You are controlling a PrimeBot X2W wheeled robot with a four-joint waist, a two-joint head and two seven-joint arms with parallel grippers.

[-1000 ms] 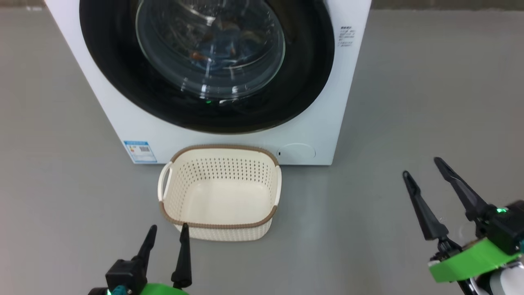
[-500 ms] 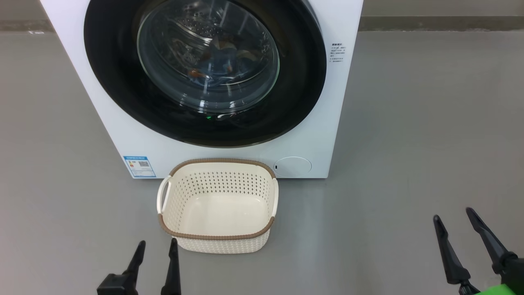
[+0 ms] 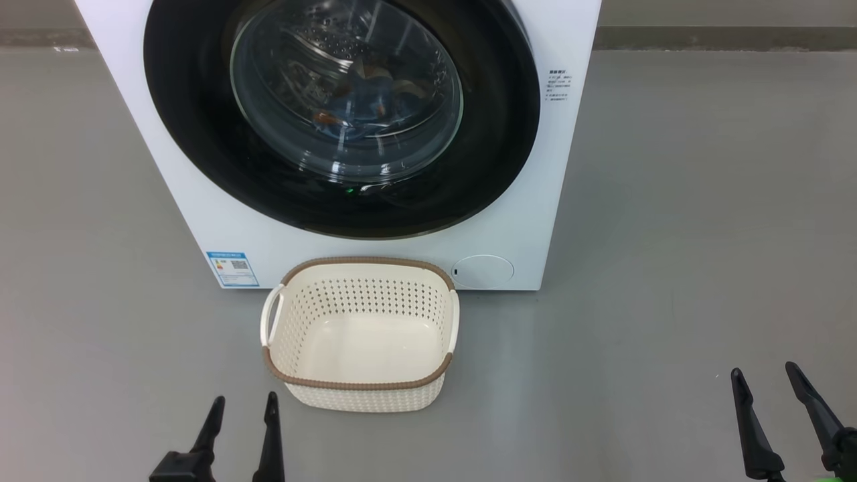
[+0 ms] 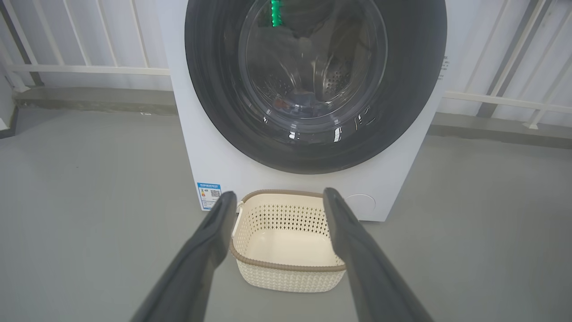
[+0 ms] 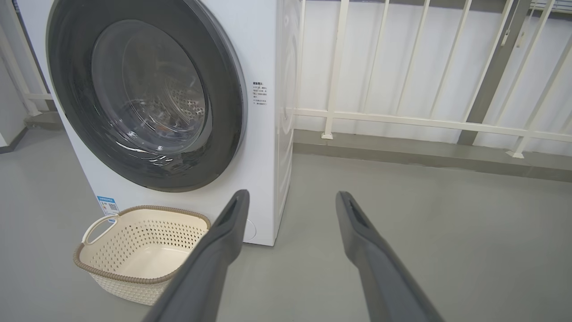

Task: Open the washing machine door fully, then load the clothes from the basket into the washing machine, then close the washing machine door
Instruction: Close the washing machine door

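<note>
The white washing machine (image 3: 535, 201) (image 4: 192, 134) (image 5: 263, 53) stands on the grey floor with its round black door (image 3: 187, 134) (image 4: 214, 89) (image 5: 223, 112) shut. Through the glass window, blue clothes (image 3: 365, 100) (image 4: 304, 96) lie in the steel drum. The cream basket (image 3: 365, 395) (image 4: 286, 279) (image 5: 129, 286) sits empty on the floor right before the machine. My left gripper (image 3: 244, 405) (image 4: 277, 199) is open at the lower left, short of the basket's near left corner. Far to the right, my right gripper (image 3: 764, 376) (image 5: 290, 197) stands open over bare floor.
A blue label sticker (image 3: 232, 268) and a round filter cover (image 3: 483, 271) mark the machine's lower front. A white railing (image 5: 402, 120) (image 4: 89, 69) with a low kerb runs behind the machine. Grey floor spreads to both sides.
Both grippers have drawn back toward the bottom edge of the head view, the right one the most. The camera shifted slightly. Door stays shut, basket unmoved.
</note>
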